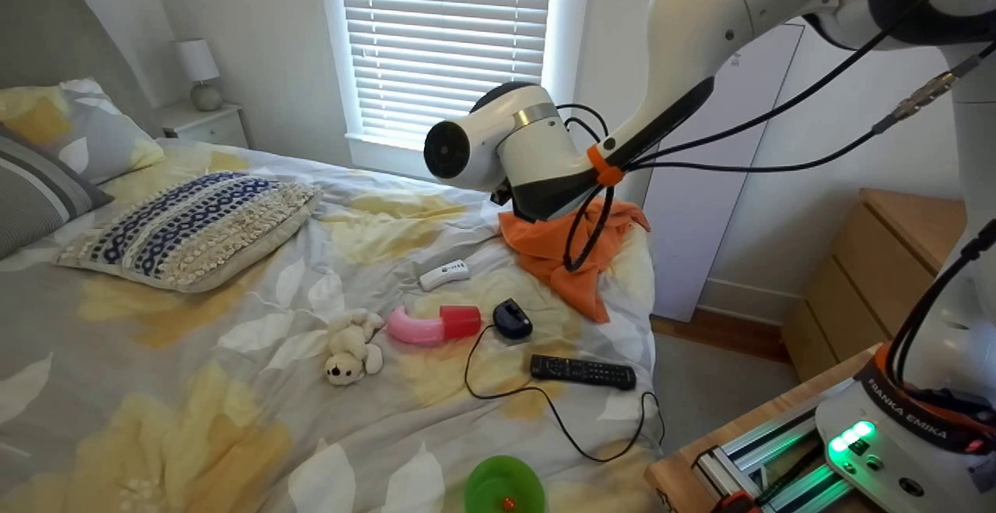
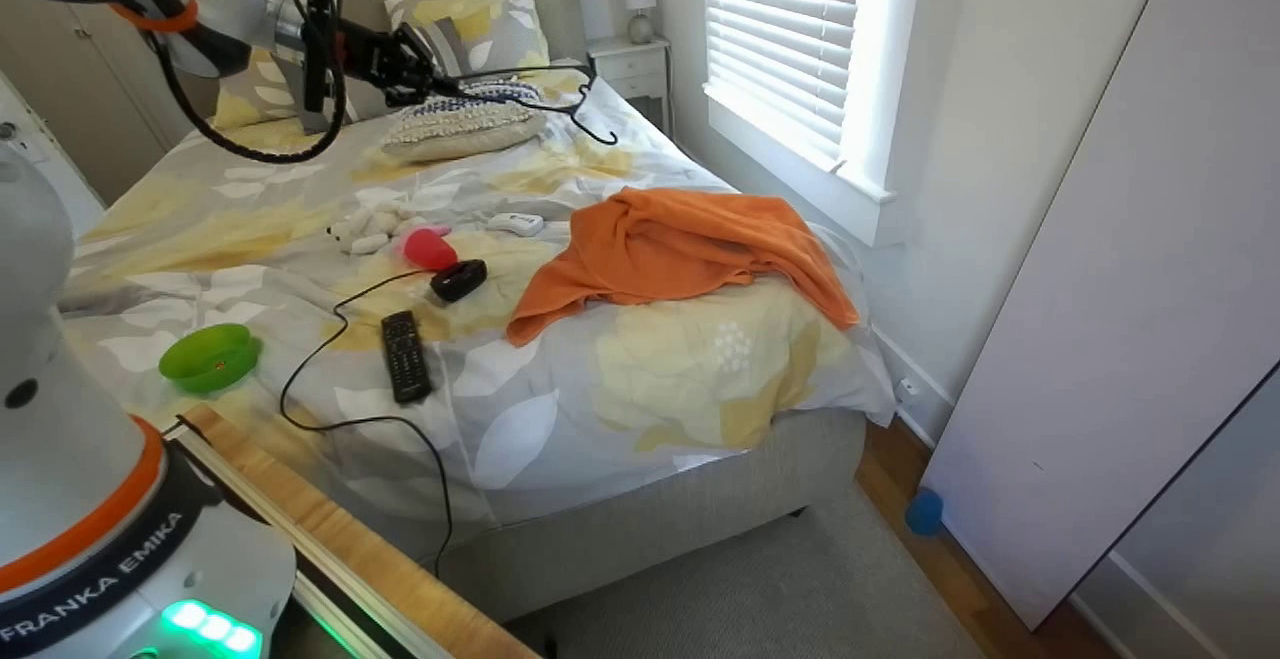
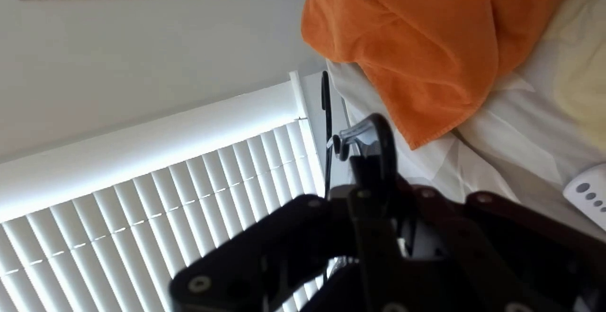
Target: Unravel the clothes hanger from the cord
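Since the bed [image 1: 272, 412] fills much of both exterior views and carries nearly everything here, I have a soft surface that should forgive a set-down. My arm [image 1: 677, 69] reaches in high from the upper right of an exterior view, I judge so its load can swing without dragging. The cloth [image 2: 680, 249] lies heaped at centre right of an exterior view, near the bed's corner, probably just out of the way.

The hanger [image 2: 574, 110] is in the air, upper centre of an exterior view, held up there, as I read it, for room. The cord [image 1: 558, 416] lies slack on the bed, well apart from the hanger, winding toward the lower right of an exterior view; I see no loop joining the two, so I take the untangling as done or nearly so. The remote [image 1: 582, 371] rests near the cord, likely by chance. The device [image 1: 512, 319] sits at the cord's upper end, where its weight may help pin it.

My fingers [image 3: 367, 208] stand close together and appear to pinch the hanger, though the contact is too dark to make out. The hook [image 2: 608, 142] juts rightward, away from them; I would want it clear of cloth and cord at set-down.
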`<state>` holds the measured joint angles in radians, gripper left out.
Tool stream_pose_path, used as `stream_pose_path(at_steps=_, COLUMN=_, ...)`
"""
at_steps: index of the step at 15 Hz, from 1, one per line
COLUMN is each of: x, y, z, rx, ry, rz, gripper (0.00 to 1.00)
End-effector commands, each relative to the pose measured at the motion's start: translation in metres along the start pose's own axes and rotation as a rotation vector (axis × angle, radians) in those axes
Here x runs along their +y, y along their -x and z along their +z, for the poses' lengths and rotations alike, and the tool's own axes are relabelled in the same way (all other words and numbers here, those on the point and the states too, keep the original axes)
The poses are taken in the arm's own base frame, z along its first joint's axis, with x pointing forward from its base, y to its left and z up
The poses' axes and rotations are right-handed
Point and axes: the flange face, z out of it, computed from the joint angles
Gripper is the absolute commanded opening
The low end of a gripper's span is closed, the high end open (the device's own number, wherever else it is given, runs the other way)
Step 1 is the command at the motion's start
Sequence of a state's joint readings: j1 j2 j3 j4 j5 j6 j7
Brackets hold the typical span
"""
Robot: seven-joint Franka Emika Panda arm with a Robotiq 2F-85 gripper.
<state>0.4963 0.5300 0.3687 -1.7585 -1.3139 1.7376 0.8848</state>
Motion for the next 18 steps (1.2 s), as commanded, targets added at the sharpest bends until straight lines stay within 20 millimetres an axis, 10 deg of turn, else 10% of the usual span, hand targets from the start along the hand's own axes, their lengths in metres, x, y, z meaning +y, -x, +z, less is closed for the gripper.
stream_pose_path(at_steps=1, x=-0.043, y=-0.015, z=0.011, rx=0.002, ry=0.102, rz=-0.054, gripper=0.02)
stream_pose_path(at_steps=14, x=-0.155, y=-0.032, z=0.041, rx=0.041, ry=0.012, rz=-0.271, gripper=0.02)
stream_pose_path(at_steps=16, x=-0.163, y=-0.034, z=0.041, rx=0.068, ry=-0.046, rz=-0.314, gripper=0.34)
stream_pose_path(at_steps=18, x=-0.163, y=-0.035, z=0.04, rx=0.086, ry=-0.09, rz=-0.354, gripper=0.36)
